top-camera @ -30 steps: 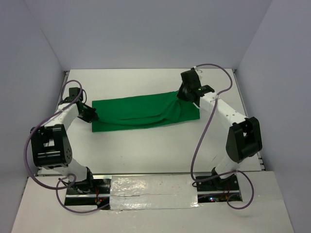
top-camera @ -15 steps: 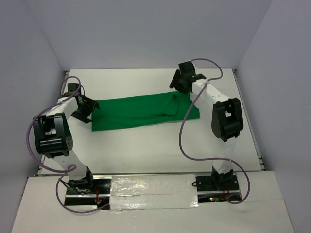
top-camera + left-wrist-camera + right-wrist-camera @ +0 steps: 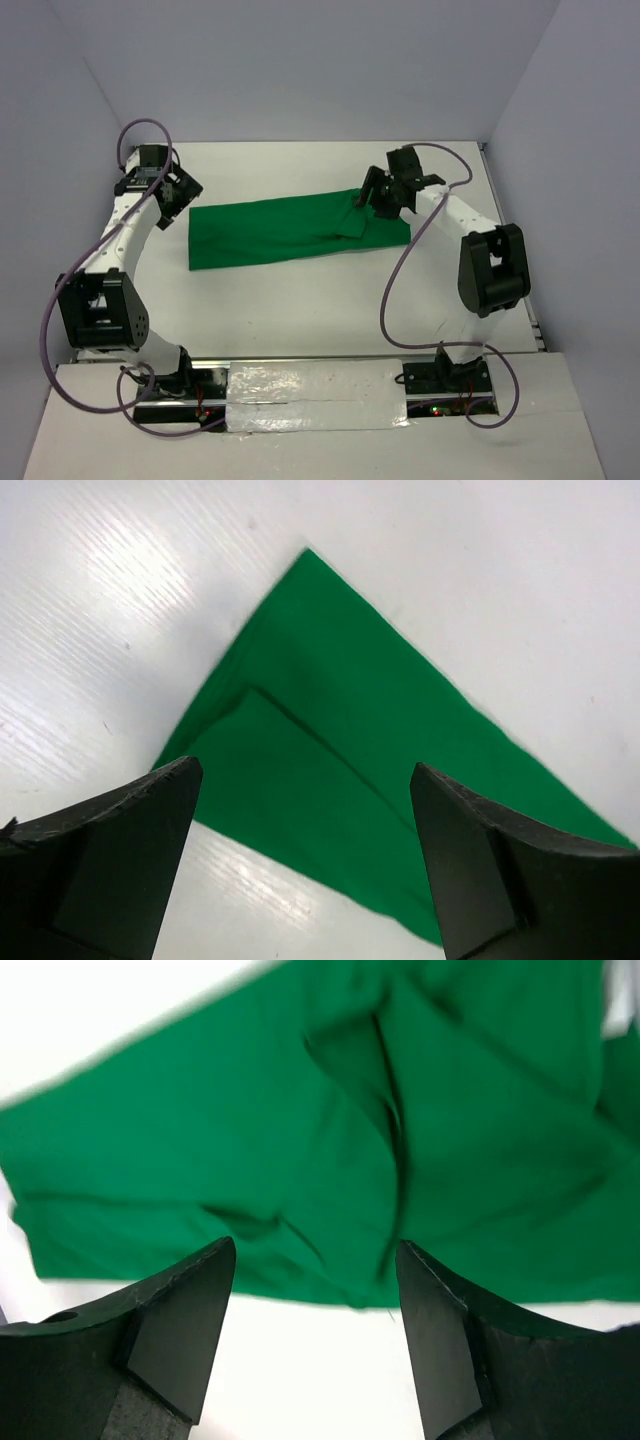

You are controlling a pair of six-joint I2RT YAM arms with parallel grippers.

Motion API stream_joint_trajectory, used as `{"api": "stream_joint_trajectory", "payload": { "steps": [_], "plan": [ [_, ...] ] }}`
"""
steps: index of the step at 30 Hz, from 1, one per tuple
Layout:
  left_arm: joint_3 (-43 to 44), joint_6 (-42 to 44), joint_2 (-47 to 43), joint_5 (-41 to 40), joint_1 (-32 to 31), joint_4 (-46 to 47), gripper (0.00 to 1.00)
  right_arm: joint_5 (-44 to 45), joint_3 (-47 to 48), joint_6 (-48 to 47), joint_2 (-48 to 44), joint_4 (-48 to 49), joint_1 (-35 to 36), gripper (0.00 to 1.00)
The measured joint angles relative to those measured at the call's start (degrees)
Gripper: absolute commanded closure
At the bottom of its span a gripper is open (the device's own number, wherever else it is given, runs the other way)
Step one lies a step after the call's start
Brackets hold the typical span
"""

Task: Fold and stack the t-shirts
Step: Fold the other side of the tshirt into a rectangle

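A white tabletop (image 3: 300, 310) stands boxed in by pale walls, with two robot arms bolted side by side at its near edge. One bright green t-shirt (image 3: 285, 232) lies on the far half of the tabletop. It is folded into a long band that runs from left to right, and its right end sits slightly closer to the far edge than its left end.

The left end of the band is flat and has a neat square corner. The left wrist camera shows a second layer of cloth there, with a straight folded edge just inside the outer edge. The right end is rumpled. A flap is doubled over on it, and several creases run through the cloth.

The left arm reaches toward the far-left corner of the tabletop. Its hand (image 3: 180, 190) is poised just beside the far-left corner of the shirt. The two dark fingers are spread wide with nothing between them, and that corner of the shirt and bare tabletop show in the gap.

The right arm bends inward from the right side. Its hand (image 3: 375, 200) is over the creased right end of the shirt, near the far edge of the cloth. Its fingers are also spread wide and hold nothing. The right wrist camera shows the green cloth below, slightly blurred. Neither view shows whether the fingertips touch the cloth.

A purple cable (image 3: 405, 270) loops along each arm.
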Motion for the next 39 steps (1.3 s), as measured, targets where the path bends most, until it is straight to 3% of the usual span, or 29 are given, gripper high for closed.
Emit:
{"api": "stream_joint_trajectory", "payload": {
  "steps": [7,11,20,21,22,25,26,34,36,38,39],
  "plan": [
    [-6.1,1.2,-5.5,0.0,-2.6,-0.7,0.01,-2.8,-9.5,0.2,0.0,1.6,0.6,0.37],
    [-7.7,1.3,-5.4,0.1,-2.4,-2.1,0.02,-3.1,-9.7,0.4,0.4,2.9,1.2,0.48],
    [-7.7,1.4,-5.4,0.0,-2.4,-2.1,0.02,-3.1,-6.3,0.4,5.7,4.0,2.7,0.54],
    [-7.7,1.4,-5.4,0.0,-2.4,-2.1,0.02,-3.1,-6.3,0.4,6.1,4.1,2.8,0.58],
    [-7.7,1.4,-5.4,0.0,-2.4,-2.2,0.02,-3.1,-6.3,0.4,6.3,4.0,3.0,0.71],
    [-7.7,1.4,-5.4,0.0,-2.4,-2.2,0.02,-3.1,-6.1,0.5,6.4,4.1,3.5,0.98],
    [-7.7,1.4,-5.4,0.0,-2.4,-2.2,0.02,-3.1,-5.7,0.9,6.4,3.9,3.7,1.0],
    [-7.7,1.4,-5.2,0.0,-2.4,-2.3,0.02,-2.8,8.5,2.0,11.6,2.9,6.3,1.0],
    [-7.7,1.4,-5.2,0.0,-2.4,-2.3,0.02,-2.8,13.4,2.7,15.1,2.8,7.2,0.89],
    [-7.8,1.4,-5.2,0.2,-2.4,-2.3,0.02,-3.4,19.6,3.4,20.0,1.9,8.1,0.69],
    [-7.8,1.5,-5.1,0.5,-2.4,-2.3,0.01,-3.6,23.6,3.6,22.9,1.0,8.6,0.44]
  ]
}}
